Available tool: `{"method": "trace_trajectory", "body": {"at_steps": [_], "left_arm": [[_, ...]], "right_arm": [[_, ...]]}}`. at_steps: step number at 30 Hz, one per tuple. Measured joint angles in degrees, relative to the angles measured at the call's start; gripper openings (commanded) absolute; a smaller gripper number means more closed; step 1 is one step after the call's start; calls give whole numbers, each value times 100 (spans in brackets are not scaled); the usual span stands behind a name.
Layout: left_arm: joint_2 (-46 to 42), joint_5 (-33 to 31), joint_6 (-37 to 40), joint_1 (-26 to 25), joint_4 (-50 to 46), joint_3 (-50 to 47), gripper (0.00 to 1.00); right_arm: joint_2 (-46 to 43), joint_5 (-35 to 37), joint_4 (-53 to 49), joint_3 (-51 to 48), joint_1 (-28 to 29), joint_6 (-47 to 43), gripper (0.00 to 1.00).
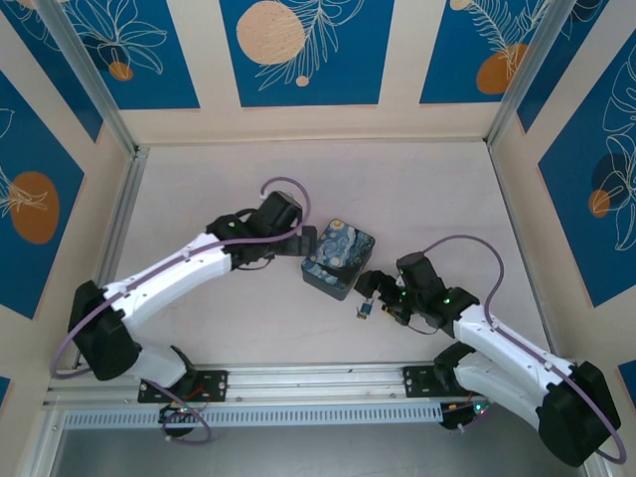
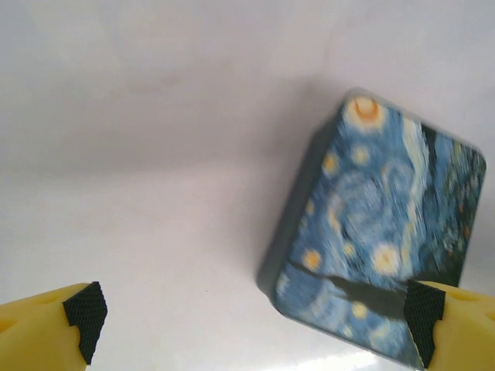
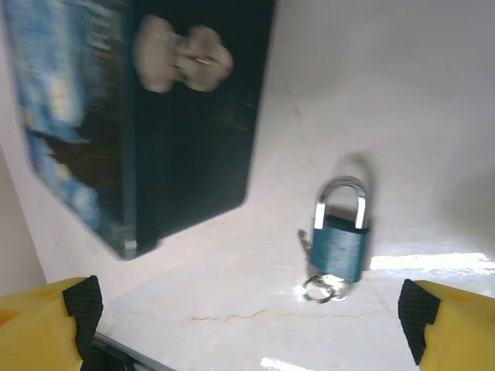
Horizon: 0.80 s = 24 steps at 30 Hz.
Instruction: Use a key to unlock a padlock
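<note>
Your top external view is bright and evenly lit from overhead. The arms throw only soft, short shadows on the table (image 1: 417, 189), and detail holds sharp across the frame.

Your left wrist view is soft. The painted box (image 2: 387, 239) is smeared by blur, a dim shadow spreads on the table beside it, and a patch of glare sits at its lower edge.

Your right wrist view is likewise blurred. The padlock (image 3: 340, 243) reads fuzzy with a faint shadow close against it, and a white glare strip lies just beside it.
</note>
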Motion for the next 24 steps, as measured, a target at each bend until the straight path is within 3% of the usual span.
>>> {"method": "trace_trajectory", "body": {"at_steps": [5, 10, 18, 24], "left_arm": [[-608, -833, 446, 542, 291, -184, 100], [-1346, -1779, 1613, 855, 1635, -1274, 100], [-1987, -2264, 3086, 1698, 2997, -2326, 100], [-2092, -2201, 3849, 2367, 4258, -3460, 100]], "right_arm": [[96, 417, -658, 1259, -345, -616, 100], [568, 973, -802, 2264, -1141, -1419, 100], [890, 2083, 0, 2310, -2063, -2302, 100], [1108, 2280, 942, 1893, -2721, -2898, 100]]}}
